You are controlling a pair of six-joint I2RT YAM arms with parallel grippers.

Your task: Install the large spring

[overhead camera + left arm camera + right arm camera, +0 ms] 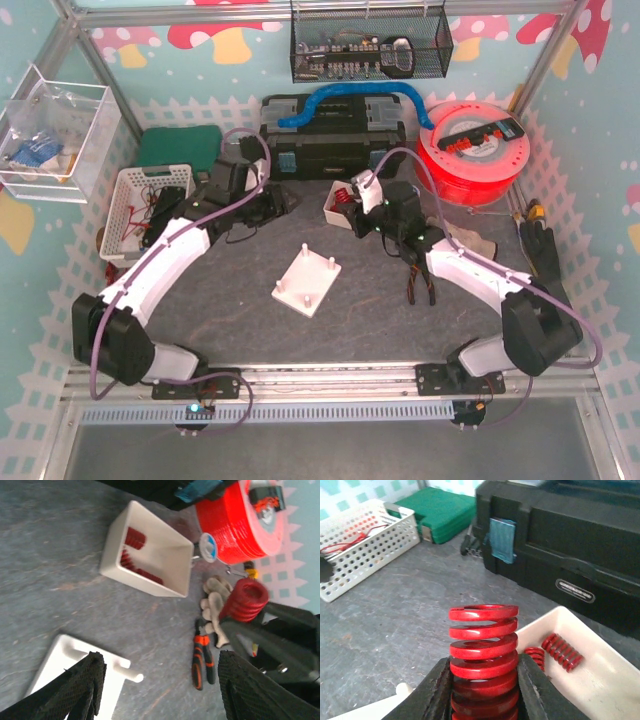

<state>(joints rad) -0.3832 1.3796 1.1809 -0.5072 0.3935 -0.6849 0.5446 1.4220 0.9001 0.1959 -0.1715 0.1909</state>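
the right gripper (482,680) clamped the large spring (483,645) beyond and right of the white peg plate (307,280), the left gripper (165,685) beyond-left of it, jaws apart.

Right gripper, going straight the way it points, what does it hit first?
Probably the grey tabletop just beyond the large red coil spring in its fingers; otherwise the near corner of the black plastic toolbox. Depth is unclear.
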